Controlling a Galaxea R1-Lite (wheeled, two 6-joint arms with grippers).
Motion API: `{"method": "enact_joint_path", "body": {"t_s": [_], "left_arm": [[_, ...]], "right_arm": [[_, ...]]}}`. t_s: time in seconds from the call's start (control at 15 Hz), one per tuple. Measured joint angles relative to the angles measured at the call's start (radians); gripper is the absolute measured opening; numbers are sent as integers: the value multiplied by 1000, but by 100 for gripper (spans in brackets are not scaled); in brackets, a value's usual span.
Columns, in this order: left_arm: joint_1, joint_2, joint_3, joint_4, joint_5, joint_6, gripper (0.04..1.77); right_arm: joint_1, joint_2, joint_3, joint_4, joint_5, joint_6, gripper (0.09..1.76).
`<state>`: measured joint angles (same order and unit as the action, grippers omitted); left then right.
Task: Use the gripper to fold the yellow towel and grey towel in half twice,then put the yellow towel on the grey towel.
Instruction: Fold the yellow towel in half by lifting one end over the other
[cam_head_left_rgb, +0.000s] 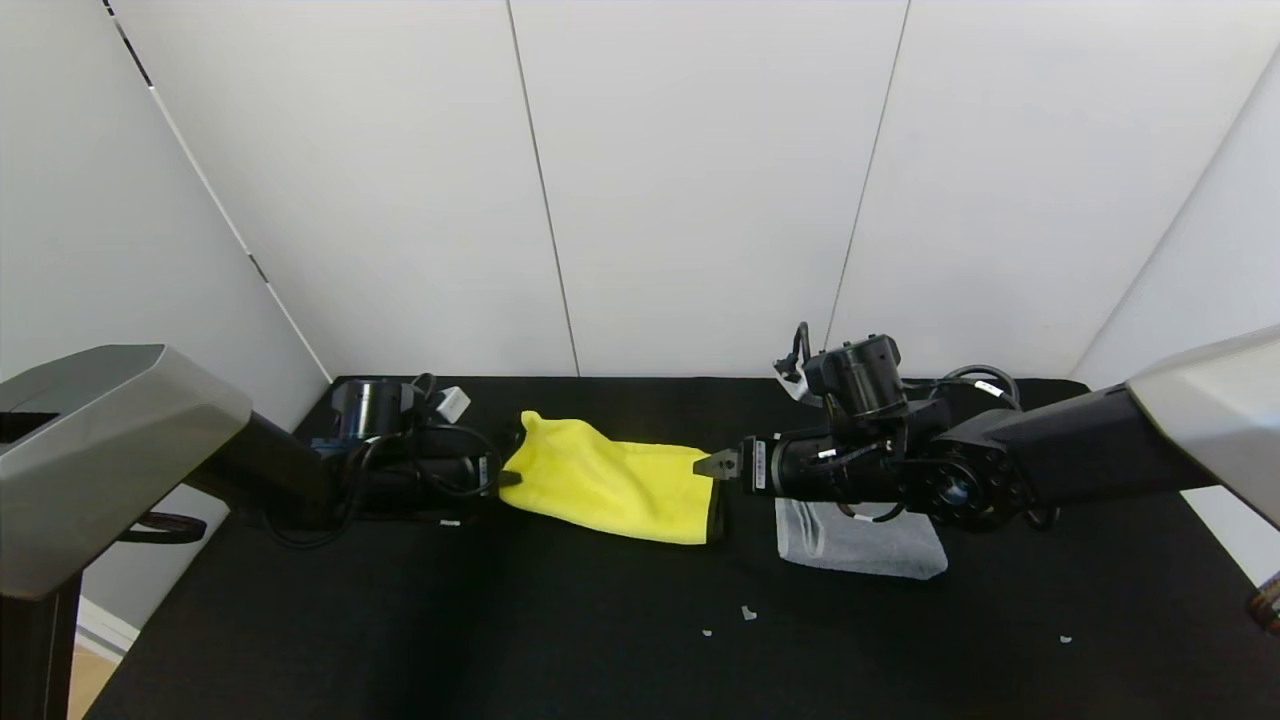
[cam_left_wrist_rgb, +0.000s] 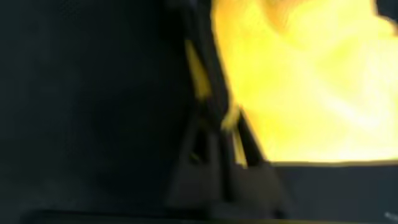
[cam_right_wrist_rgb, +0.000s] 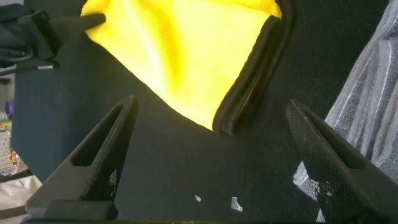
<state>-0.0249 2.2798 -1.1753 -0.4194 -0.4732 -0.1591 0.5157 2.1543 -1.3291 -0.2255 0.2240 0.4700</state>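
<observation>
The yellow towel (cam_head_left_rgb: 610, 480) lies folded on the black table (cam_head_left_rgb: 500, 620), its dark-trimmed edge at the right end. My left gripper (cam_head_left_rgb: 505, 478) is at the towel's left end and is shut on its trimmed edge (cam_left_wrist_rgb: 217, 134). My right gripper (cam_head_left_rgb: 715, 465) hovers at the towel's right end, open and empty. In the right wrist view its fingers (cam_right_wrist_rgb: 106, 155) stand wide apart above the towel's dark trim (cam_right_wrist_rgb: 249, 81). The grey towel (cam_head_left_rgb: 860, 540) lies folded under my right arm and also shows in the right wrist view (cam_right_wrist_rgb: 373, 106).
Small white scraps (cam_head_left_rgb: 747, 612) lie on the table in front of the towels, and one more (cam_head_left_rgb: 1065, 638) lies at the right. White walls close the table at the back and on both sides.
</observation>
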Motion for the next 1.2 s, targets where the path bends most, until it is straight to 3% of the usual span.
{"method": "enact_joint_path", "body": {"t_s": [0.53,1.2], "left_arm": [[11,-38,13,-2,10,-2,14],[123,-159,131,-6,2,7,14]], "right_arm": [[0,2,-1,-1,0,0,170],[9,-3,-1,0,0,18,171]]}}
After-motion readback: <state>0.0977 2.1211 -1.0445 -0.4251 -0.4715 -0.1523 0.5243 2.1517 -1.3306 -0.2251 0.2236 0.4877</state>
